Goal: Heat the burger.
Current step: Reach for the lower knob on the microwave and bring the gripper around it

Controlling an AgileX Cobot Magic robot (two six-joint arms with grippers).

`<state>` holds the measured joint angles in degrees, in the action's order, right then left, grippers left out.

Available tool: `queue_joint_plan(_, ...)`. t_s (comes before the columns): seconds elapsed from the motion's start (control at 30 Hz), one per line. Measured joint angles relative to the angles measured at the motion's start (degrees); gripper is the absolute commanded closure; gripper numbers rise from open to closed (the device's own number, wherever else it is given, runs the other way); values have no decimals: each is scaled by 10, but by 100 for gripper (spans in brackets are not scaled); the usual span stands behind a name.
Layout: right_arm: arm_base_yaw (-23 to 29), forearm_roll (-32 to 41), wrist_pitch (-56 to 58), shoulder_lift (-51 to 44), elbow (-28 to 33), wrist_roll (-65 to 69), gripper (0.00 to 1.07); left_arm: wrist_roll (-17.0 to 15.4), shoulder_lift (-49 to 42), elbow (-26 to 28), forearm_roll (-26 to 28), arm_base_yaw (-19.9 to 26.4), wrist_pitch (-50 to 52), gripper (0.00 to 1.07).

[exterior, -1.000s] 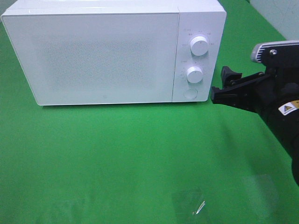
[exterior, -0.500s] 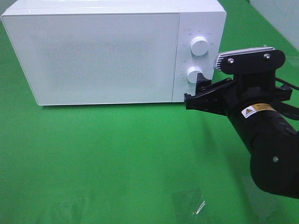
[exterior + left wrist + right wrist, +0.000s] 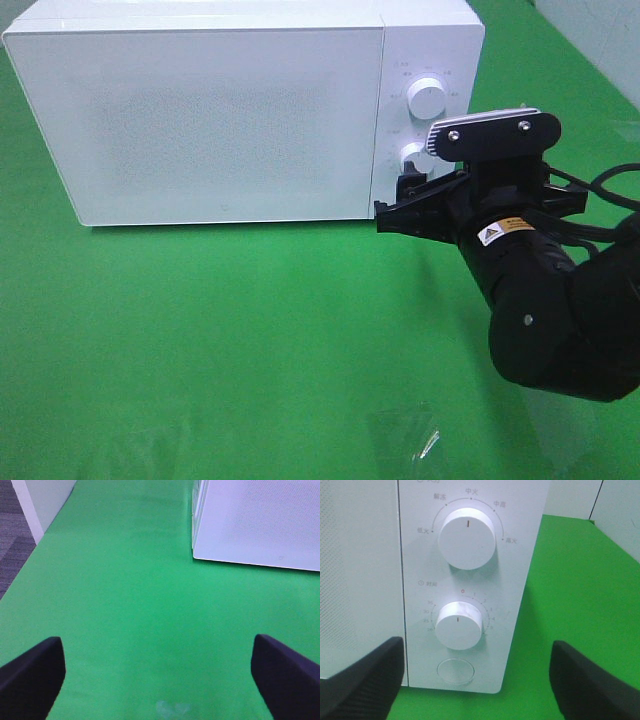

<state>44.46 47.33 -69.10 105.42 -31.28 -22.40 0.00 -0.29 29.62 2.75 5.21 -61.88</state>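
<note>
The white microwave (image 3: 220,110) stands on the green bench (image 3: 250,330) with its door closed. The burger shows in no view. It may be behind the frosted door, but that cannot be told.

The right claw (image 3: 395,198) is released and grasps nothing. It hovers just in front of the control panel, level with the timer knob (image 3: 458,624) and the round button (image 3: 455,671) below it. The power knob (image 3: 467,538) sits higher, clear of the fingers. The left claw (image 3: 159,677) is also released and empty, over bare bench near the oven's far corner.

The likely trouble is the close spacing of the knob and the button. With the jaws this wide, a finger aimed at one could clip the other, turning the timer when the door release is meant, or the reverse. A push that lands off-centre could slide the oven back on the smooth cloth. If the burger is not inside, starting the timer would run the oven empty.
</note>
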Motion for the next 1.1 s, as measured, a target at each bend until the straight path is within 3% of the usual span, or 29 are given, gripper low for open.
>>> queue_joint_plan(1.1, -62, -62, 26, 120, -133, 20, 31, 0, 0, 0, 0, 0, 0, 11)
